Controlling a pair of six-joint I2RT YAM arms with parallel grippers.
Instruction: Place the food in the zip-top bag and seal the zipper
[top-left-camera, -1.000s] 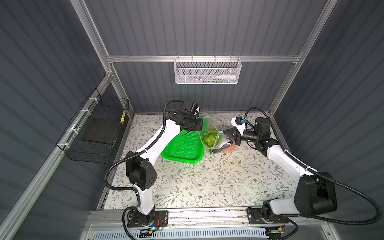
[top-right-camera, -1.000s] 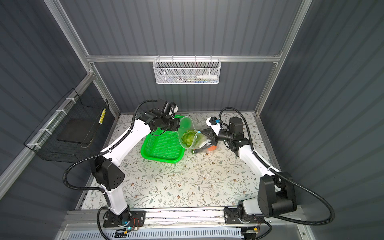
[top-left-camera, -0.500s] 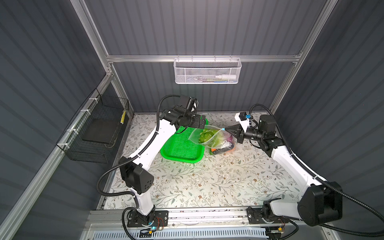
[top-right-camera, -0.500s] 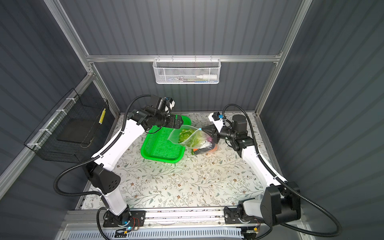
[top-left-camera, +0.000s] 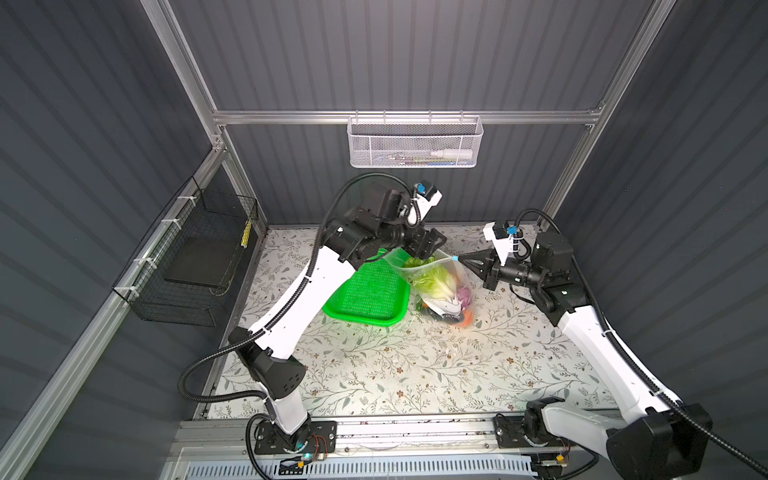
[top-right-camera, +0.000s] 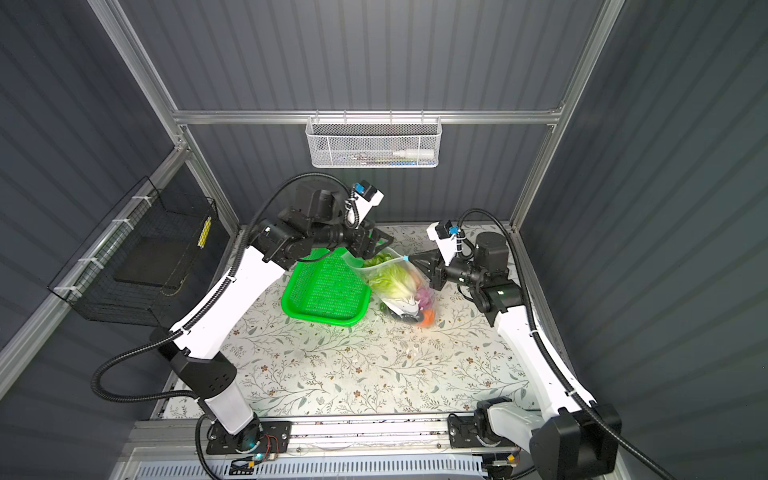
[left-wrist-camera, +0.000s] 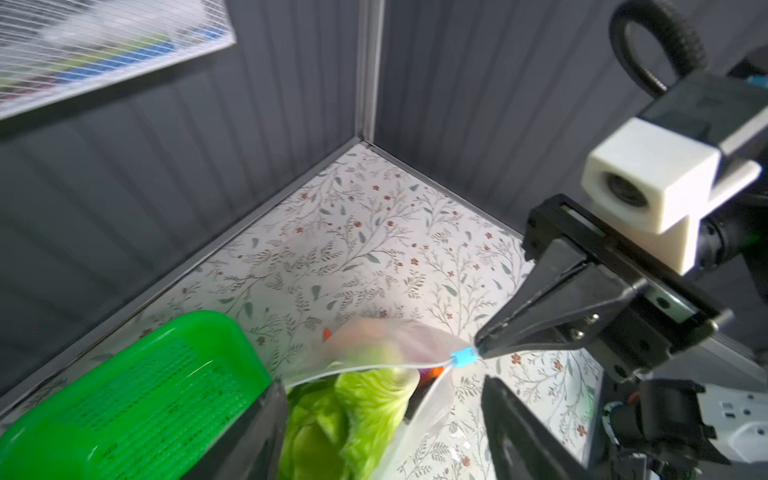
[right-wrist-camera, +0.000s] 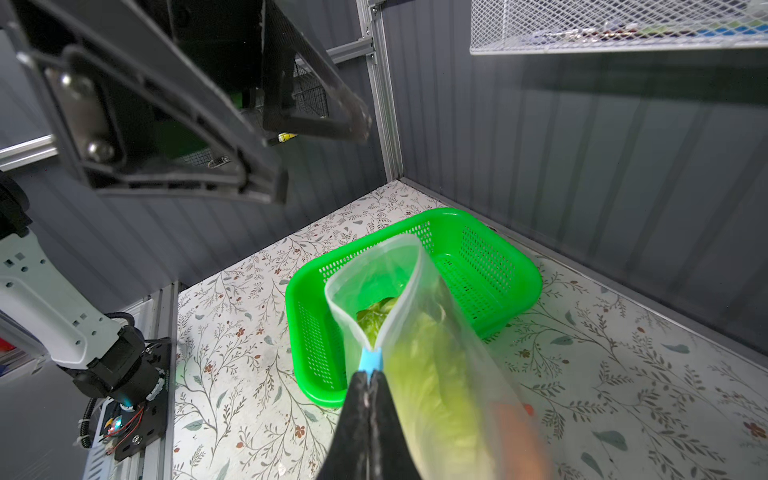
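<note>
The clear zip-top bag (top-left-camera: 440, 286) (top-right-camera: 399, 286) hangs tilted over the floral table, next to the green basket. The food shows through it: pale-green cabbage (top-left-camera: 434, 280) (left-wrist-camera: 357, 403), a purple onion (top-left-camera: 464, 296) and an orange carrot (top-left-camera: 467, 319) at the bottom. My right gripper (top-left-camera: 461, 259) (right-wrist-camera: 370, 376) is shut on the zipper edge just behind the light-blue slider (right-wrist-camera: 371, 359) (left-wrist-camera: 462, 357). From the slider the bag's mouth (right-wrist-camera: 374, 291) gapes open. My left gripper (top-left-camera: 430, 247) (left-wrist-camera: 382, 415) is open above the mouth's far end and clear of the bag, not gripping it.
An empty bright green basket (top-left-camera: 365, 291) (right-wrist-camera: 478, 257) lies left of the bag, close to the back wall. A white mesh basket (top-left-camera: 413, 141) hangs on the back wall and a black wire basket (top-left-camera: 199, 257) on the left wall.
My left gripper has let go of the bag's mouth, opened and lifted. The bag, earlier held between both grippers, now hangs from the right gripper alone, which has risen a little.
</note>
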